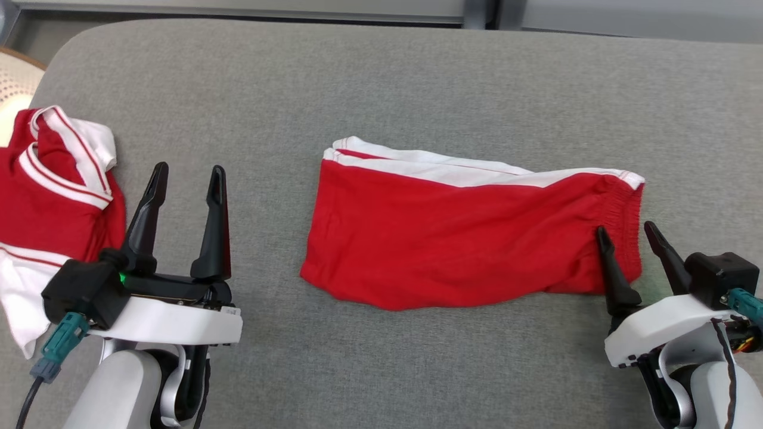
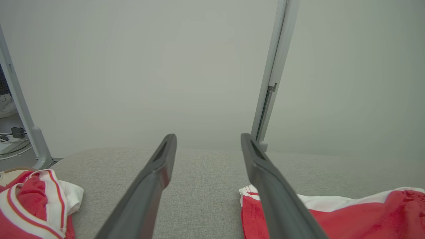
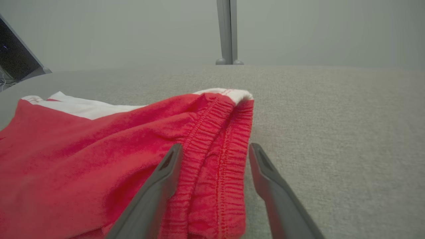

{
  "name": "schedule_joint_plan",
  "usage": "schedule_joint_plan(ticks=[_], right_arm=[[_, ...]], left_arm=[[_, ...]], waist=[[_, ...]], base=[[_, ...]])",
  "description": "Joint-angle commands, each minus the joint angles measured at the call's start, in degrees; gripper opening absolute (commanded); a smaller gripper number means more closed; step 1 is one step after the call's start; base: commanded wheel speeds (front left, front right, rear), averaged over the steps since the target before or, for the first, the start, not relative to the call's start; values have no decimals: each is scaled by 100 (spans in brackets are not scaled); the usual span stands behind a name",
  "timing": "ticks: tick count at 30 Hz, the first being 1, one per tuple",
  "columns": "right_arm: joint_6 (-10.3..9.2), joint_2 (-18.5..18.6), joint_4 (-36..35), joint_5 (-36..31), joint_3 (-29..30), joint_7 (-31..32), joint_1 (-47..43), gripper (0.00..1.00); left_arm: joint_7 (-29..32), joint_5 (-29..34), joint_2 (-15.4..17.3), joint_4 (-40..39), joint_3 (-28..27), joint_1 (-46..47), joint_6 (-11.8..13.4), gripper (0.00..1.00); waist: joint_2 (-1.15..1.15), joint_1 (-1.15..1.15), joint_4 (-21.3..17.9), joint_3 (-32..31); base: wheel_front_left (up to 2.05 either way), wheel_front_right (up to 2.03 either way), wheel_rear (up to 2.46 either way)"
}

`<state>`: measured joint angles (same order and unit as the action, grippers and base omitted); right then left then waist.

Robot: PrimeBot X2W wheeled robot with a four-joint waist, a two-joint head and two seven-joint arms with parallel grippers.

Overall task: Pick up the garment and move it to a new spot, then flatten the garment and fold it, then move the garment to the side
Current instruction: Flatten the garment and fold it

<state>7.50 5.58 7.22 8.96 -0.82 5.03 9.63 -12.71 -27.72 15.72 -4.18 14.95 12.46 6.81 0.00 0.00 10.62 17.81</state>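
Note:
The garment [image 1: 459,232] is a pair of red shorts with a white side stripe, folded flat at the middle of the grey padded surface [image 1: 369,77]. My right gripper [image 1: 625,228] is open at the shorts' right end, its fingers straddling the elastic waistband [image 3: 215,156]: one finger over the red cloth, the other over bare grey fabric. My left gripper [image 1: 188,170] stands open to the left of the shorts, apart from them, with nothing between its fingers. In the left wrist view the shorts' [image 2: 348,215] left end lies to the right of my left gripper [image 2: 208,140].
A second red-and-white garment [image 1: 50,196] lies crumpled at the surface's left edge, just left of my left gripper; in the left wrist view that crumpled garment [image 2: 30,202] is at lower left. Grey metal posts [image 2: 272,73] and a pale wall stand beyond the far edge.

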Motion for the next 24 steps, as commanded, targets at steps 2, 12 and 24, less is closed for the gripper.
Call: schedule_joint_plan(ticks=[2, 12, 24], right_arm=[[-3, 13, 303, -18, 108, -71, 113, 100], [1, -104, 1233, 290, -59, 9, 212, 48], [-2, 259, 868, 605, -431, 48, 141, 0]], left_arm=[[-65, 16, -23, 67, 12, 120, -64, 100], [-179, 37, -113, 226, 21, 245, -166, 100], [-204, 85, -63, 223, -4, 130, -131, 100]], waist=[[0, 0, 267, 215], [0, 0, 345, 212], [0, 0, 36, 68]], base=[[0, 0, 0], [0, 0, 0], [0, 0, 0]])
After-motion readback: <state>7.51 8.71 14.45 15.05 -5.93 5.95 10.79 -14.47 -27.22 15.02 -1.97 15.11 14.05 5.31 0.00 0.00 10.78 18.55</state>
